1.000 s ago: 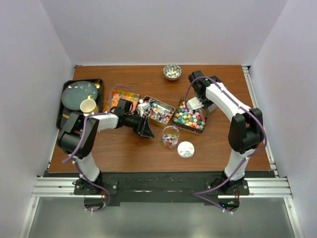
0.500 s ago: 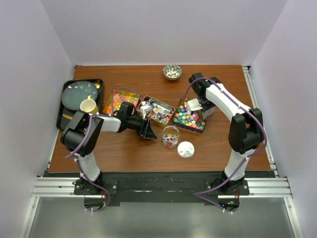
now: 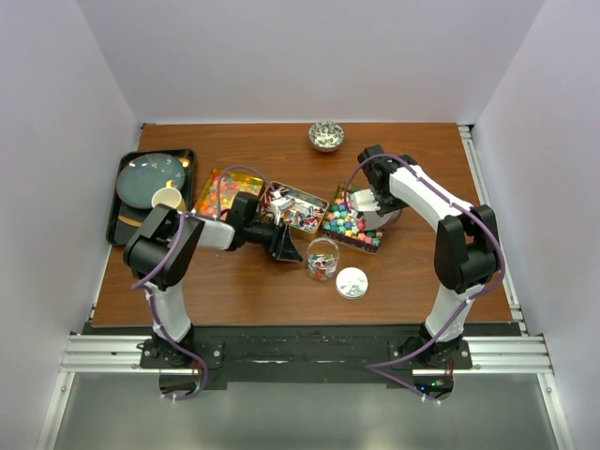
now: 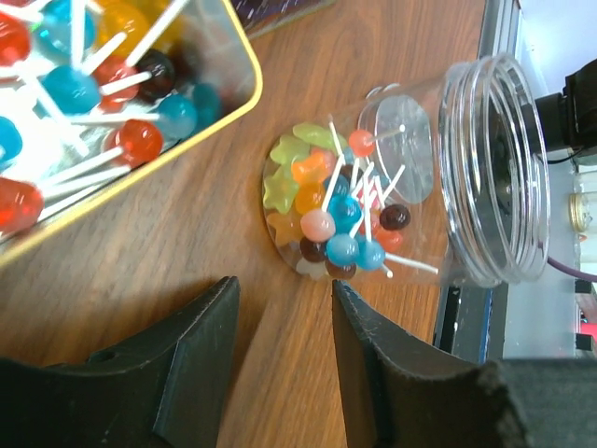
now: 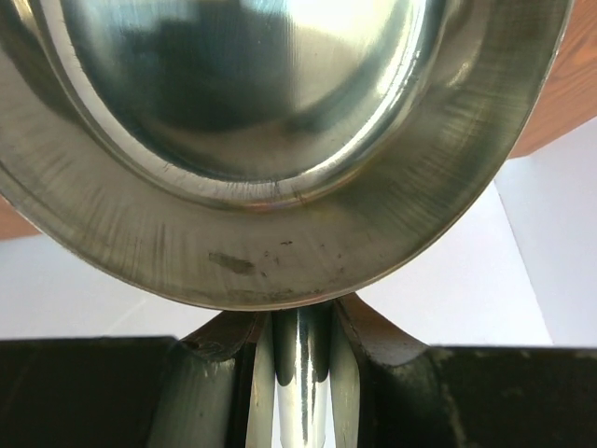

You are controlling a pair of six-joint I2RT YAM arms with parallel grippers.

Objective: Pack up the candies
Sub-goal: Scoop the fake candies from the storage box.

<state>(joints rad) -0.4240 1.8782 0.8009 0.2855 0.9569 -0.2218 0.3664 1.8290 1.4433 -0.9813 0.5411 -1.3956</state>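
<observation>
While low beside the jar (image 4: 448,177), left gripper (image 4: 283,301) parted, empty; right gripper (image 5: 298,347) tight on scoop (image 5: 280,140).

A cup (image 3: 168,199) and plate (image 3: 148,174) sit on a black tray (image 3: 116,221).

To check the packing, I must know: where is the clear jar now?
In the top view, the clear jar stands in the centre, on the near side of the middle tray, between the left gripper and a round silver lid.

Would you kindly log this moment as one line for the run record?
left gripper open, empty, near clear plastic jar | right gripper shut on shiny steel scoop, at bright multicoloured cube candies
</observation>
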